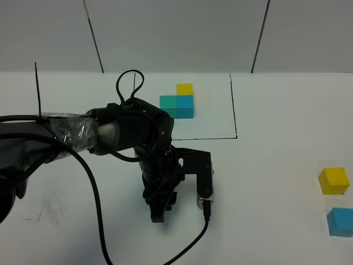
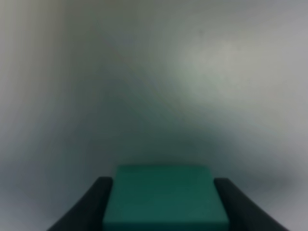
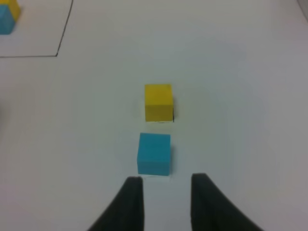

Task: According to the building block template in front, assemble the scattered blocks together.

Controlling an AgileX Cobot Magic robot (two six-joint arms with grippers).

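The building block template (image 1: 177, 101) is a joined teal-green, blue and yellow trio at the back centre, inside a thin black outline (image 1: 234, 105). My left gripper (image 1: 159, 214) points down at the table's middle front. In the left wrist view it (image 2: 166, 211) is shut on the teal-green cube (image 2: 166, 195), which is hidden in the exterior high view. The loose yellow cube (image 1: 333, 181) and blue cube (image 1: 339, 222) sit at the far right. My right gripper (image 3: 166, 202) is open and empty, just short of the blue cube (image 3: 154, 154), with the yellow cube (image 3: 158, 102) beyond it.
The left arm, wrapped in plastic, and its black cable (image 1: 99, 221) cross the left and middle of the white table. A thin black line (image 1: 37, 88) stands at the back left. A corner of the template (image 3: 6, 14) shows in the right wrist view.
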